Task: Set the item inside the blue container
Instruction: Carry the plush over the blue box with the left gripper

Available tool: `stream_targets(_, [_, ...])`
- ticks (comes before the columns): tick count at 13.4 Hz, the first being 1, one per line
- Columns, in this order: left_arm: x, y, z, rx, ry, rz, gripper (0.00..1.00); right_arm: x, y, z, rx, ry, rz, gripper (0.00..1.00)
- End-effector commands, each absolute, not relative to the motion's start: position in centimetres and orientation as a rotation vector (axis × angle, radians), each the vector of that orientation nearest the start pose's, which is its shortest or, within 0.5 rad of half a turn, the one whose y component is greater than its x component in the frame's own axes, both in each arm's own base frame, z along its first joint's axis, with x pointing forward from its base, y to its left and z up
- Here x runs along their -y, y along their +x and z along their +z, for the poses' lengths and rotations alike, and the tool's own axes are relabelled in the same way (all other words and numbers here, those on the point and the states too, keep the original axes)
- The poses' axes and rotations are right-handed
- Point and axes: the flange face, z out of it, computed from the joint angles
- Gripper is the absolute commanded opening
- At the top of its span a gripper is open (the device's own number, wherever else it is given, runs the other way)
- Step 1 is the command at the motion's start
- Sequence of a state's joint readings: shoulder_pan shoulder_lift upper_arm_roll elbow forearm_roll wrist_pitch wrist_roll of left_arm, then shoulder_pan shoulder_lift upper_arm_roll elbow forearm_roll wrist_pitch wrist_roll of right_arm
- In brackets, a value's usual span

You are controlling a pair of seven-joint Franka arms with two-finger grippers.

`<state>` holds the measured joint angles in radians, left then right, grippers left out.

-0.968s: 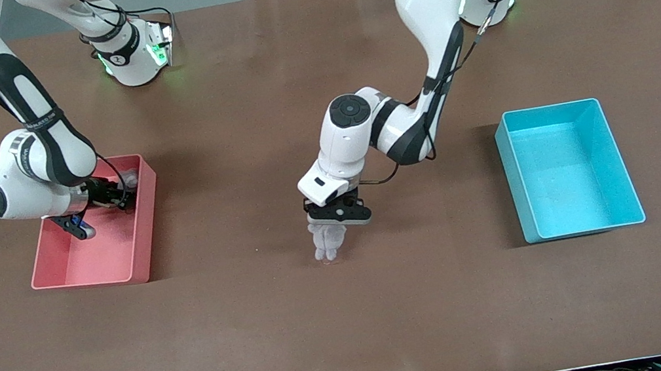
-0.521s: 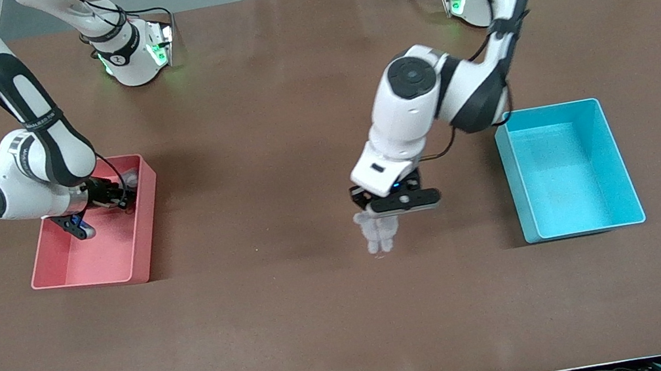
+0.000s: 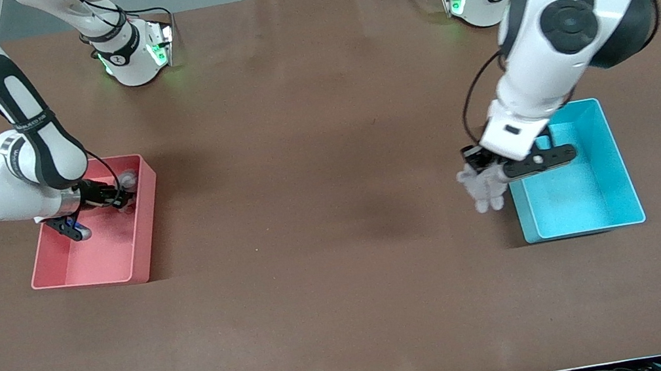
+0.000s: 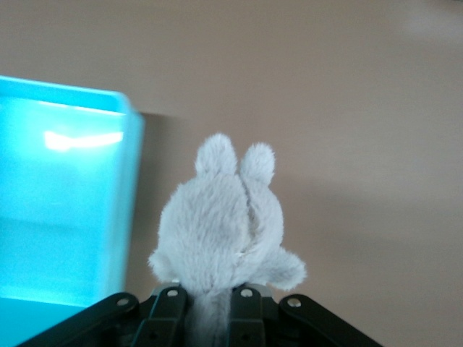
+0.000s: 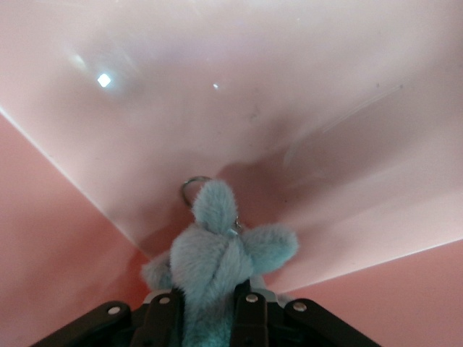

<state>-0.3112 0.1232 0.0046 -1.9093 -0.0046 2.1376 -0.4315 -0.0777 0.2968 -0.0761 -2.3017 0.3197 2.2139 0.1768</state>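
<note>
The counter (image 3: 336, 304) carries two bins well apart: the blue container (image 3: 625, 185) toward the left arm's end and a pink bin (image 3: 136, 256) toward the right arm's end. The biggest change in the last second is the left arm's sweep from over the middle of the counter to the blue container's edge; the left gripper (image 3: 488, 177), clamped on a grey plush toy (image 4: 228, 231), now hangs right at the container's wall that faces the middle of the counter, with the toy dangling just outside the rim rather than over the bin's floor. The container looks empty, so the drop is not yet made; a little more travel over the opening and a release should finish it. Meanwhile the right gripper (image 3: 122, 198), low inside the pink bin, has closed over that second and is now clamped on a teal plush toy (image 5: 217, 253) with a metal ring (image 5: 194, 189), pressed near the bin's wall, so a second item looks ready for lifting
</note>
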Motion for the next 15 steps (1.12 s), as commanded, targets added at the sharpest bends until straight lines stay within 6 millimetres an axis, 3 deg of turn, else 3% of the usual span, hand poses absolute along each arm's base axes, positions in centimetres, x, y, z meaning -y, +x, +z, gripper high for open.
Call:
stream_targets(1, [10.8,55.0,42.5,0.199,-3.170,-0.077,0.16,7.1,49.9,21.4,-0.760,-2.789,0.548,0.02])
stream_targets(3, [5.7,55.3,40.7,0.223,-3.159,-0.026,0.16,7.6,51.4,23.2,-0.709,-2.832,0.543,0.02])
stream_targets(5, [2.1,56.1,38.5,0.259,-3.144,0.010,0.16,8.0,52.8,25.4,-0.683,-2.835,0.563,0.02])
stream_targets(7, [-0.1,57.0,35.2,0.287,-3.131,0.037,0.16,8.0,54.1,27.5,-0.670,-2.828,0.583,0.01])
stream_targets(11, [-1.7,58.0,30.5,0.304,-3.114,0.088,0.16,6.8,56.6,32.1,-0.701,-2.818,0.608,0.01])
stream_targets(13, [-2.0,58.3,28.0,0.307,-3.112,0.102,0.17,3.3,57.9,34.5,-0.777,-2.823,0.634,0.01])
stream_targets(15, [-2.4,58.4,25.8,0.318,-3.110,0.119,0.17,-2.0,58.5,35.3,-0.875,-2.828,0.627,0.01])
